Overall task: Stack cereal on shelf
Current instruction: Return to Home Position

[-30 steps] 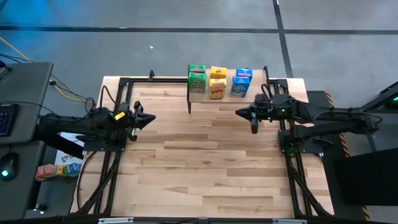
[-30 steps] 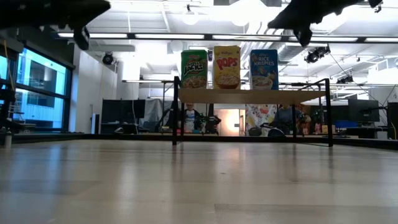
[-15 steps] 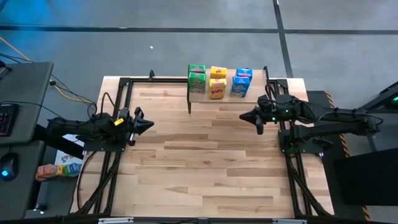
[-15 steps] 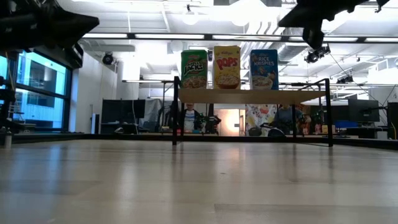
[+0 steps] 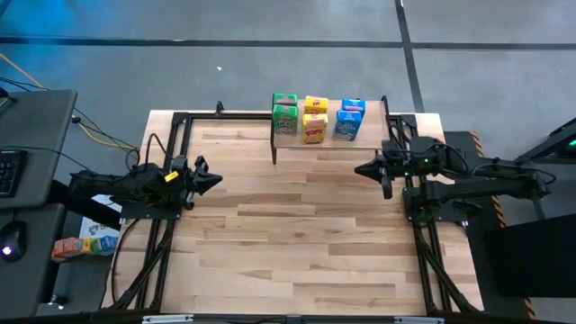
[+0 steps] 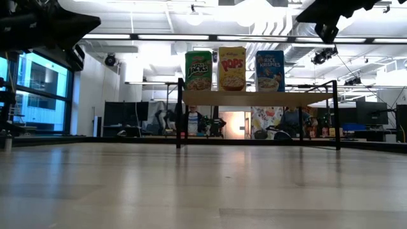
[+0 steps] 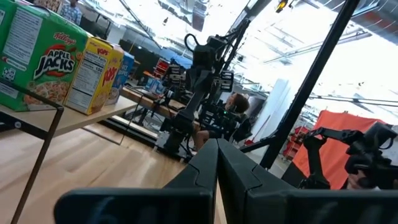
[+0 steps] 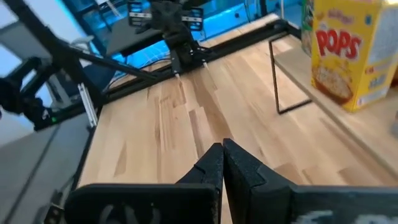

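cereal (image 5: pixel 314 118) on shelf (image 6: pixel 254 98) at table (image 5: pixel 297 234) far edge; left pincer (image 5: pixel 216 178), right pincer (image 5: pixel 360 168) closed, near side edges.

Cereal boxes (image 5: pixel 315 120) are seen lined up on the shelf (image 5: pixel 371 137) at the table's (image 5: pixel 297 243) far edge: green, yellow, blue. Left gripper (image 5: pixel 216 179) is held over the table's left side, right gripper (image 5: pixel 360 169) near the shelf's right end, both pointed inward.

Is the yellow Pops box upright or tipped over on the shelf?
Upright. In the low view the yellow Pops box stands on its base on the shelf, with its printed front vertical.
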Tool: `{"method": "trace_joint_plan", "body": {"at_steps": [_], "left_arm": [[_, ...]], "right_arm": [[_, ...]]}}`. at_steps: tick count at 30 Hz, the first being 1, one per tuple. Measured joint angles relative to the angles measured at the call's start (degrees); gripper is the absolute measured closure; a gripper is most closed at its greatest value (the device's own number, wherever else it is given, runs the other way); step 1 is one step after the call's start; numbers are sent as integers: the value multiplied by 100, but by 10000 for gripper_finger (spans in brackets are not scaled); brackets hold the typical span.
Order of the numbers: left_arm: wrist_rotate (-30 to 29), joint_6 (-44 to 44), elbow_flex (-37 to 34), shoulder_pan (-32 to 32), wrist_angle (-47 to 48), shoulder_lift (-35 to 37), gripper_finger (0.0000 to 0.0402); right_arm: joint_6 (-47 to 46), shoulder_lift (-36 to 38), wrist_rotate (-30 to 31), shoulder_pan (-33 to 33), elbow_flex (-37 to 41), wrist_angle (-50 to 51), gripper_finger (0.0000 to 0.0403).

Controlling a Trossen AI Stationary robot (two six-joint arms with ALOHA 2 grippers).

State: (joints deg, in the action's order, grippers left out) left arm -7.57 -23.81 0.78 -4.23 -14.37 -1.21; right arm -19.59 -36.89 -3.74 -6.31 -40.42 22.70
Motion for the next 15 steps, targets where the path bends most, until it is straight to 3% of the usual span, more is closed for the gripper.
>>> {"method": "trace_joint_plan", "body": {"at_steps": [4,9,15], "left_arm": [[0,-4,0,0,0,0,401],[-2,-7,0,0,-2,0,401],[-32,-9,0,38,269,103,401]], "right_arm": [[539,33,-115,-2,0,-20,403],[786,38,-781,-1,71,-276,403],[-189,387,-1629,50,1566,-2640,403]]}}
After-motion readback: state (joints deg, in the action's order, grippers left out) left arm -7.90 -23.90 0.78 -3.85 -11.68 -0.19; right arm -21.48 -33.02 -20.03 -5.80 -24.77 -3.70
